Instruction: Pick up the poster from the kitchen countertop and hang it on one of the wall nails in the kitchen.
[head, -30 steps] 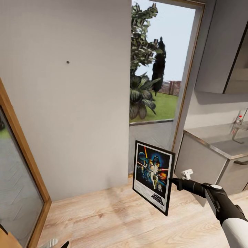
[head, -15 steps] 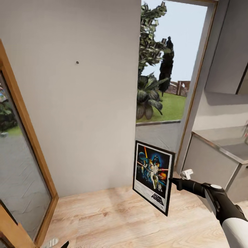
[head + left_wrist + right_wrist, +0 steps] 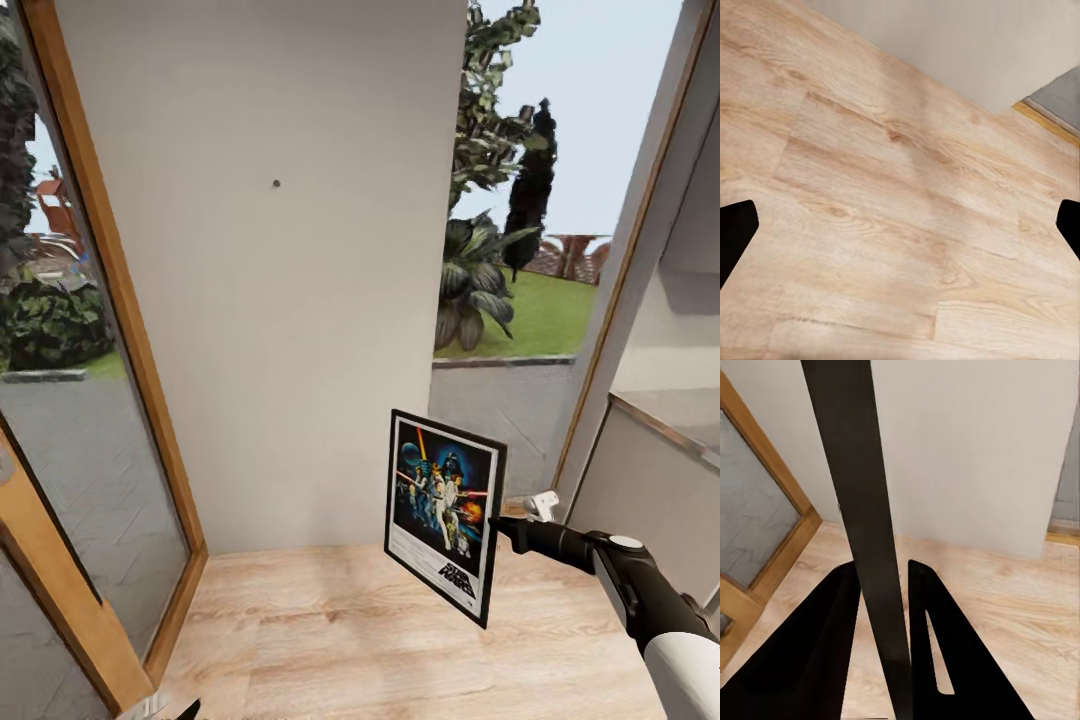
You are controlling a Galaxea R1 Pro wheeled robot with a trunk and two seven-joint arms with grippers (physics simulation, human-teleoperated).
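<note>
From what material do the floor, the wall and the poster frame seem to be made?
The floor looks like pale wood planks: grain and board seams show. The wall seems matte painted plaster, plain light grey with no shine. The poster has a thin black frame with a smooth finish; whether plastic or wood, I cannot tell.

Light grey wall panel (image 3: 300, 330) ahead, small dark nail (image 3: 276, 184) high up. Wood-framed glass door (image 3: 95, 400) left, open doorway (image 3: 530, 260) to sunlit garden right. Pale wood floor (image 3: 350, 640).
</note>
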